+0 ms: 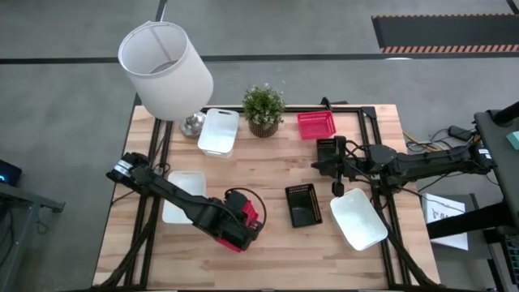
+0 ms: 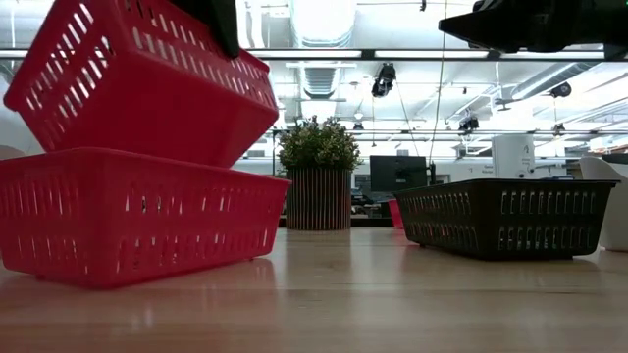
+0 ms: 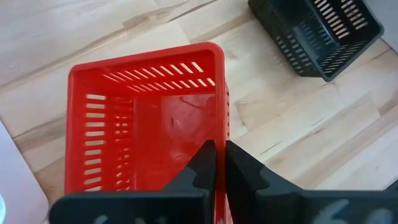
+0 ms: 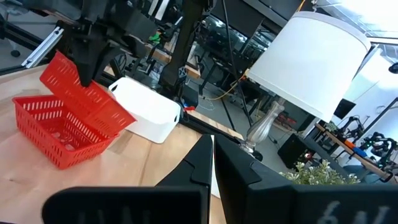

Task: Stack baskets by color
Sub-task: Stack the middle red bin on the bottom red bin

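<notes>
My left gripper [image 3: 219,155] is shut on a red basket [image 2: 147,78] near the table's front, left of the middle. This basket is tilted, and its low end dips into a second red basket [image 2: 128,211], which stands flat on the table. A third red basket [image 1: 316,124] stands at the far edge. A black basket [image 1: 303,203] rests on the table to the right of the pair. White baskets stand at the far side [image 1: 219,130], the left [image 1: 182,195] and the right [image 1: 358,217]. My right gripper [image 4: 212,155] hangs shut above the table's right half, touching nothing. My left gripper pinches one side wall of the upper red basket at its rim [image 3: 220,134], one finger inside the basket and one outside. The fingers slant steeply down from above. The basket hangs tilted, with the held side high [image 2: 231,54] and its lower end inside the red basket beneath.
A big white lampshade [image 1: 166,69] on a metal base stands at the far left corner. A small potted plant [image 1: 263,108] stands at the far edge between a white and a red basket. Bare wood lies along the near edge.
</notes>
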Tool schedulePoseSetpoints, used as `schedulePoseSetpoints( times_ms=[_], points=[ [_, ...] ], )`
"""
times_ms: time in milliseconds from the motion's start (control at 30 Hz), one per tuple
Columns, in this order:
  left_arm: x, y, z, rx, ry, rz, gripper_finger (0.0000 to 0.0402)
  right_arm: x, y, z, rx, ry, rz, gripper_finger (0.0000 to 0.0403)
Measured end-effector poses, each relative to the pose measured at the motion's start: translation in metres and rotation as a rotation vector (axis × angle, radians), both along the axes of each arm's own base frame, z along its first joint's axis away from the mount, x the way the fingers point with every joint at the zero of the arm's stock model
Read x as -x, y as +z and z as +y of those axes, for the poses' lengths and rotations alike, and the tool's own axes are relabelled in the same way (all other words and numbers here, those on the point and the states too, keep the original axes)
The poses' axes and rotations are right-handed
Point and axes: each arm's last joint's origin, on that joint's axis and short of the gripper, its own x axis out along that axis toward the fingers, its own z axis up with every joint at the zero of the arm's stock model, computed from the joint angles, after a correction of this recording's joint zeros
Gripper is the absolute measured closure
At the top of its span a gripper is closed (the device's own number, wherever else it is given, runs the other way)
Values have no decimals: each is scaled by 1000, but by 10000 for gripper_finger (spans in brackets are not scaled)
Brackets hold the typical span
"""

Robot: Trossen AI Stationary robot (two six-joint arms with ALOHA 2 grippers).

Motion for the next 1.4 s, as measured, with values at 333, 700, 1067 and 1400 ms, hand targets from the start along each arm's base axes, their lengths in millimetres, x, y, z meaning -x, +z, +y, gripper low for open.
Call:
schedulePoseSetpoints(
  times_ms=[333,700,1067,1400],
  points=[
    [0,0,0,1,-1,2,379,0,0,0,3,0,0,394],
    [1,-16,0,22,-9,36,327,0,0,0,9,0,0,394],
    [-1,5,-1,-11,-161,-57,316,0,1,0,9,0,-1,394],
    [-7,-1,29,-313,-323,2,382,0,1,0,10,0,-1,394]
  ],
)
